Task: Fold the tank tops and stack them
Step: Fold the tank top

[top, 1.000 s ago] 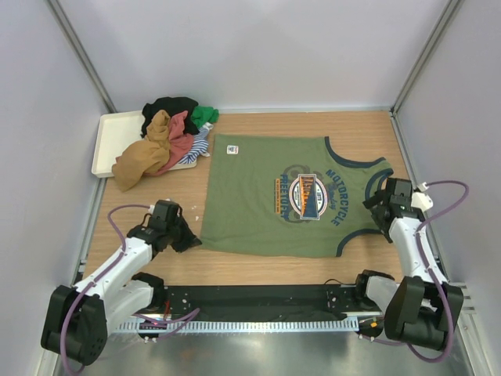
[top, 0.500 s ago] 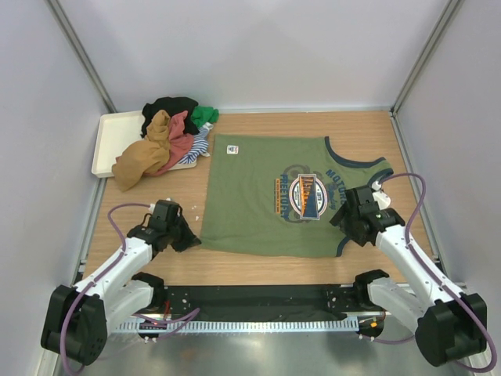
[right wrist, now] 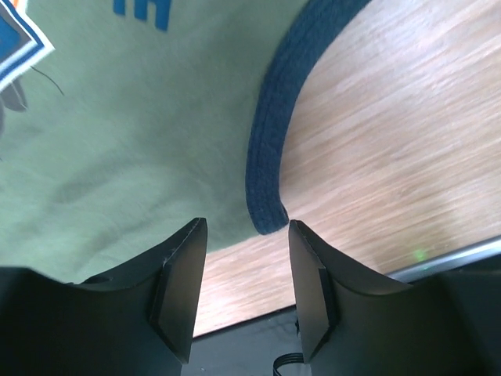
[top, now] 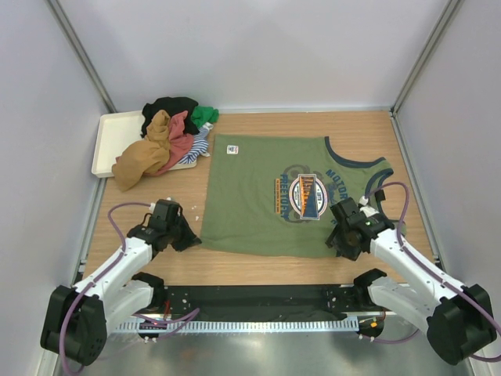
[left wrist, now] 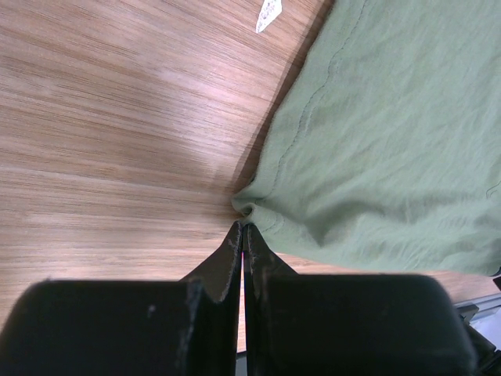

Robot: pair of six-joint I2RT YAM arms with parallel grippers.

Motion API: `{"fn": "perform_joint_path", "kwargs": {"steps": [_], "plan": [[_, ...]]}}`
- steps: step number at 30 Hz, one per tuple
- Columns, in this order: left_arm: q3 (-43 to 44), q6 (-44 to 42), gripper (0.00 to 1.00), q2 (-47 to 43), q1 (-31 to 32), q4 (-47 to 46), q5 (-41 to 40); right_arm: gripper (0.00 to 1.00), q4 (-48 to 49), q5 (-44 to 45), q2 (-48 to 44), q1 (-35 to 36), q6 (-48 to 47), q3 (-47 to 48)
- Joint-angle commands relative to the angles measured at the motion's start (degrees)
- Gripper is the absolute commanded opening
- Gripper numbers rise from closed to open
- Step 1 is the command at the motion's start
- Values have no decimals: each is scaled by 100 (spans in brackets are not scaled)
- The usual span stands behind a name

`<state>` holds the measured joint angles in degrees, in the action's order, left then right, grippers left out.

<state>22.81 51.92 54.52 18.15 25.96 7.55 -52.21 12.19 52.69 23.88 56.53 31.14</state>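
Just ahead of the right hand [right wrist: 246, 225] lies the tank top [right wrist: 141, 133].

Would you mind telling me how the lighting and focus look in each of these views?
Top external: even, diffuse light, sharp throughout, with only soft shadows. Left wrist: a bright sheen on the wooden table, a dark shadow along the hem of the olive tank top, and the left gripper slightly soft up close. Right wrist: the right gripper is dark and underlit, the cloth crisp.
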Motion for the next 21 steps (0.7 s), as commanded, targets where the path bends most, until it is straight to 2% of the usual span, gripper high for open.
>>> {"fn": "perform_joint_path", "kwargs": {"steps": [1,6,9,10,11,17,21], "plan": [[189,-103,0,-29,39,-135,-70,55,-80,-15,153,204,270,-11],[189,-112,0,-47,39,-108,-96,56,175,178,505,284,419,-143],[198,-121,0,-12,31,-108,-87,33,202,451,497,302,525,-126],[206,-130,0,-3,39,-100,-87,11,176,486,445,302,543,-56],[207,-138,0,6,48,-99,-78,2,132,495,392,302,560,-11],[338,-147,0,41,66,32,-43,1,-114,329,163,293,473,410],[540,-147,0,85,74,129,-61,2,113,232,329,293,376,490]]}}
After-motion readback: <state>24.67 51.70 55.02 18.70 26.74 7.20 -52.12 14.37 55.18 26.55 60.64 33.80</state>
